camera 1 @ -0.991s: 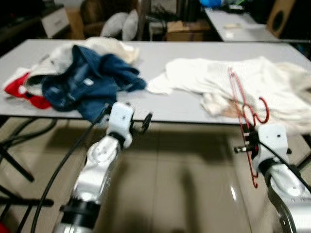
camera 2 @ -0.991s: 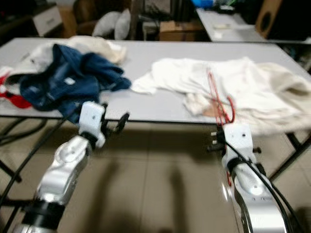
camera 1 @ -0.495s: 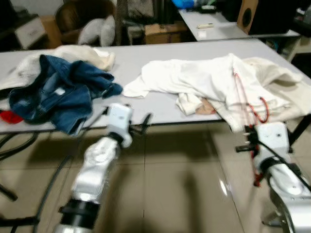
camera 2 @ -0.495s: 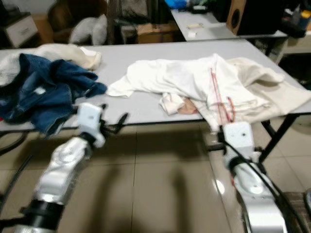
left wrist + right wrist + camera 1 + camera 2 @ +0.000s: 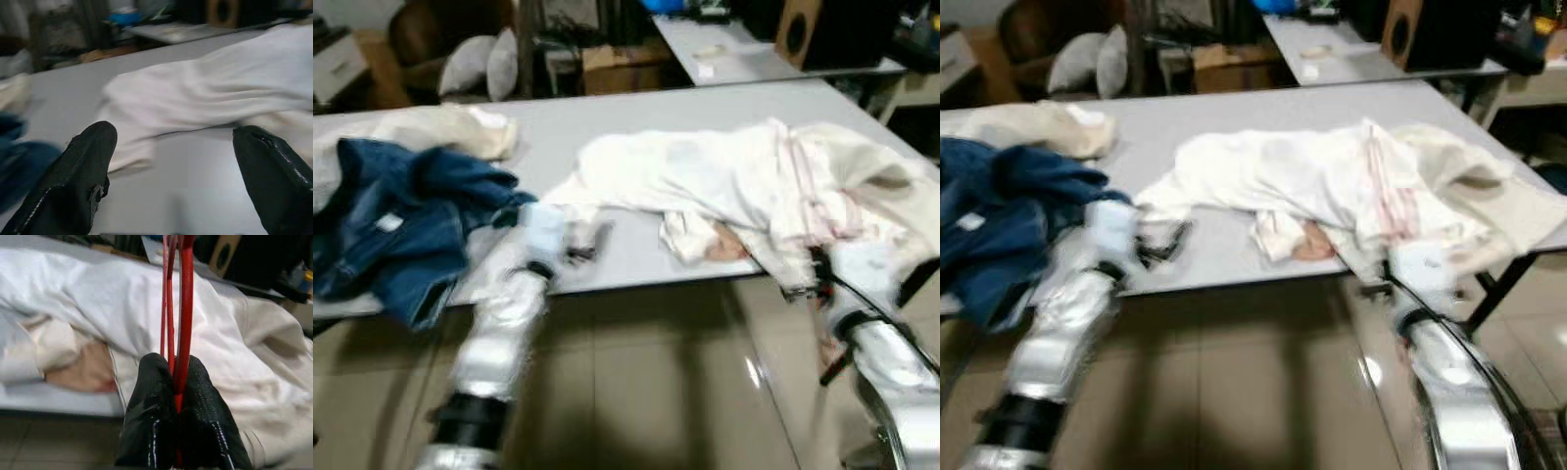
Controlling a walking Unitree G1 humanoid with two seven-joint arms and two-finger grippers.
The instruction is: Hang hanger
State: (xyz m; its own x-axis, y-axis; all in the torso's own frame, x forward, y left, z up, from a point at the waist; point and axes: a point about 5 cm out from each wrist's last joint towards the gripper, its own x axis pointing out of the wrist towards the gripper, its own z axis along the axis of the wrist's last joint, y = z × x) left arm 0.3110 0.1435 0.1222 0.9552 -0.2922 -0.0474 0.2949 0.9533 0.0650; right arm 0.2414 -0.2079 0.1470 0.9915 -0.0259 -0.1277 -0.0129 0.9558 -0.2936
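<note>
hanger [image 5: 178, 308], red, sits clamped in the right gripper [image 5: 177, 396]; the left gripper [image 5: 171, 161] is spread, empty. its frame could snag the white garment [image 5: 705, 176] just beyond it.

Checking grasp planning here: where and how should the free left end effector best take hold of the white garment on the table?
Probably the near sleeve end of the white garment, approached from the table's front edge: it lies flat, alone on bare tabletop, ahead of the open left end effector.
</note>
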